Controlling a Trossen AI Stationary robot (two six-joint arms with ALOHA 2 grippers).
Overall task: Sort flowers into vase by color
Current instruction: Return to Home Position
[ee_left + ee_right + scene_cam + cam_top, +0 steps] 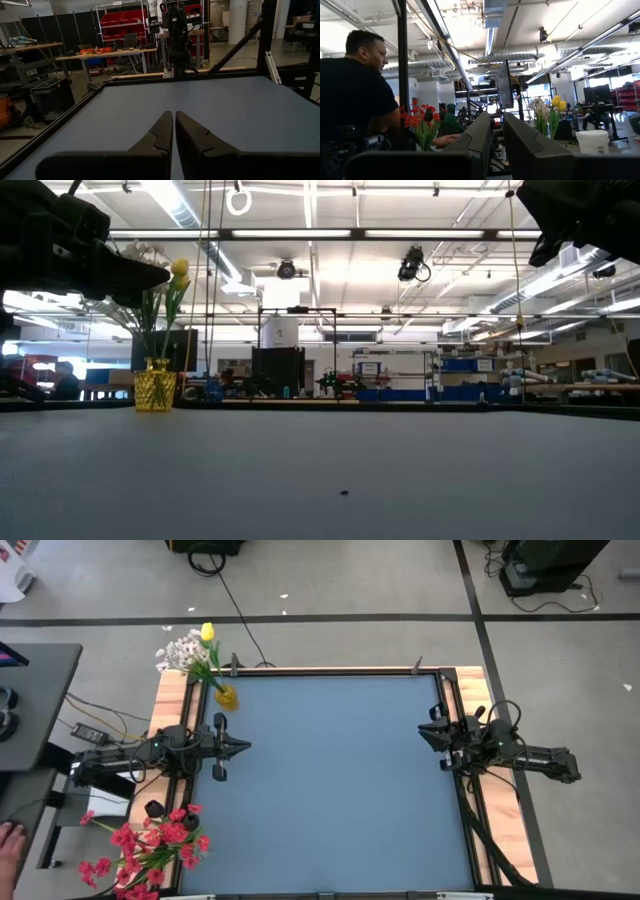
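The blue-grey table [340, 790] lies bare between the two arms, which sit at its opposite edges and point at each other. The left gripper [240, 747] hovers just inside the left edge, its fingers [162, 131] pressed together with only a hairline slit between them, holding nothing. Straight across the mat from it, the right gripper [428, 732] hangs just inside the right edge; its fingers [480, 132] stand a narrow gap apart and are likewise empty. A person in a dark shirt [355, 100] sits beyond the table on the left gripper's side. On the near side of the left gripper, at the table's corner, the red flowers [150, 845] stand in a bunch; what holds them cannot be made out. On the far side of the left gripper and near it, by the far-left corner, stands the yellow vase [227, 697], holding the white flowers [180, 652] and the yellow tulip [207, 632], all well apart from the right gripper.
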